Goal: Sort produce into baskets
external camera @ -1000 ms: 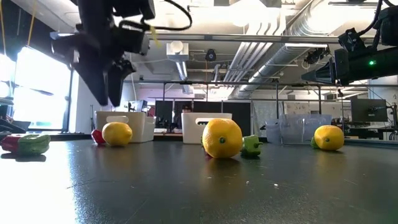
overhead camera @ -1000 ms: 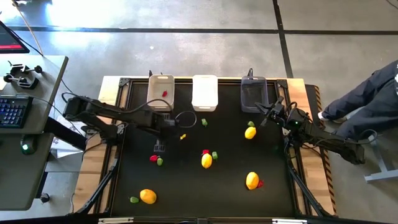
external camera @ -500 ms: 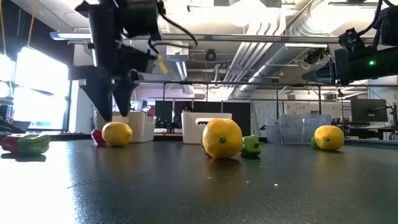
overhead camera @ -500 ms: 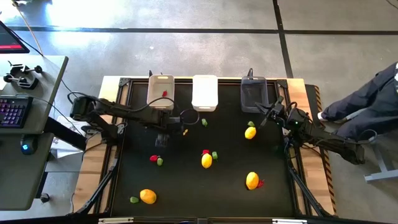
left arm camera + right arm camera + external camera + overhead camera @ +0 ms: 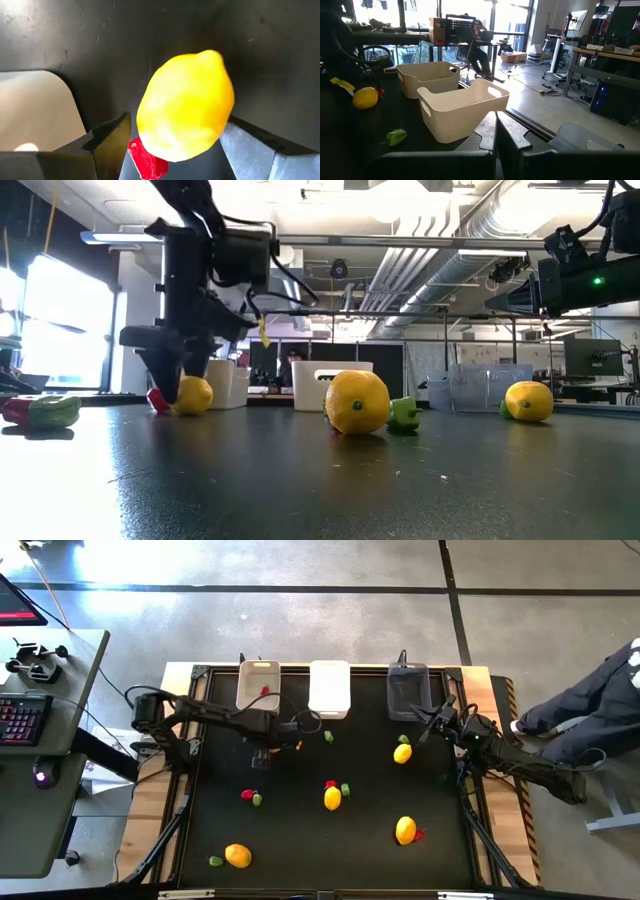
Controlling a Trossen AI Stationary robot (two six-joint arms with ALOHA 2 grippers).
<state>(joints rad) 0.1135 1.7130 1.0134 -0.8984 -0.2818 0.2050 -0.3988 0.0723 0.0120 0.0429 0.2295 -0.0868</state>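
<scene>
Left gripper [image 5: 259,762] down at a lemon [image 5: 186,106].
My fingers [image 5: 107,145] are spread wide either side of it, nothing clamped; it sits on the black table [image 5: 300,840] beside a red piece [image 5: 146,157], near the beige basket [image 5: 257,686]. Right gripper [image 5: 437,721] waits by the grey basket [image 5: 407,688]; can't tell its fingers.

Two dark, slender, multi-jointed arms are seen from above, each built of matte black links with bulkier housings at the joints. Black cables are looped along the left arm [image 5: 200,716], and a thin loop of cable is seen near its wrist. A short yellow tag or strip [image 5: 262,332] is fixed by the wrist housing in the low view. The left jaws [image 5: 175,145] are formed of flat, angular, dark grey plates with straight edges. A small green indicator light [image 5: 598,280] is shown glowing on the black housing of the right arm [image 5: 520,758].
</scene>
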